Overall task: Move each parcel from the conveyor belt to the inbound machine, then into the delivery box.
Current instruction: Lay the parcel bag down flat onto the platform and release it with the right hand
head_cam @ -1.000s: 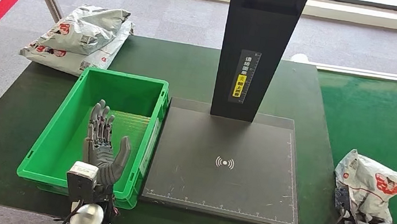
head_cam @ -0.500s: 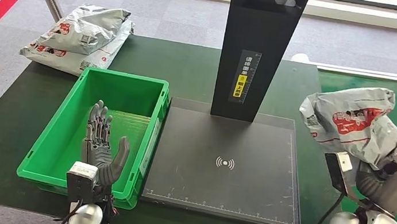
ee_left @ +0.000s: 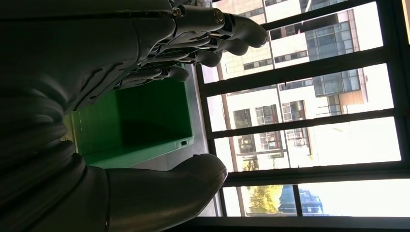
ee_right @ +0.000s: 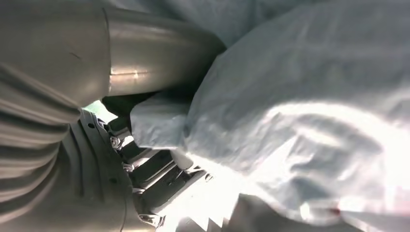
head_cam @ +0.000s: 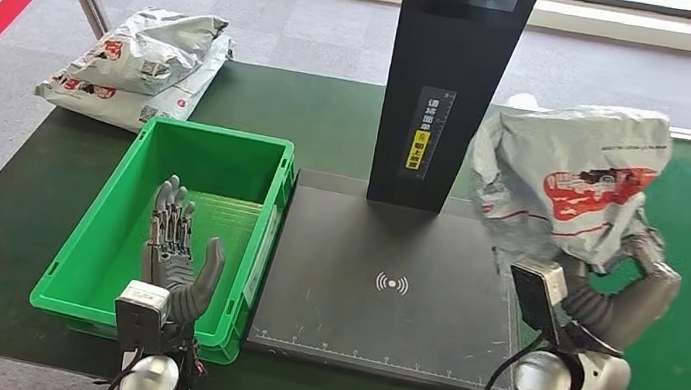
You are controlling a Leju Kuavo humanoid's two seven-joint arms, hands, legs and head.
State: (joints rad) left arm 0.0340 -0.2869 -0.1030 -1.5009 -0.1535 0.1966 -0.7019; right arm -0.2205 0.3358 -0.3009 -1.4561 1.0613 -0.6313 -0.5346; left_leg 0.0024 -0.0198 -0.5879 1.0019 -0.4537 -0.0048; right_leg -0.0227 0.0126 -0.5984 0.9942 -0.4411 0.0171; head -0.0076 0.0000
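Gripping a grey parcel (head_cam: 565,179) from below, right hand (head_cam: 635,279) holds it raised over the right edge of the inbound machine (head_cam: 392,282) (red print facing up). Left hand (head_cam: 177,259): fingers apart, holding nothing, above the green delivery box (head_cam: 124,201). Two further parcels (head_cam: 142,62) lie on the table's far-left corner.

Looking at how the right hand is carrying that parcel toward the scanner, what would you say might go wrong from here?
1. The right hand grips the grey parcel only at its lower edge, and the soft bag bulges above, so it may slip or flop out.
2. The parcel hangs close to the black scanner post and could brush it on the way down to the scanner plate.
3. The left hand hovers open over the green box, so a hurried drop there could land on it.
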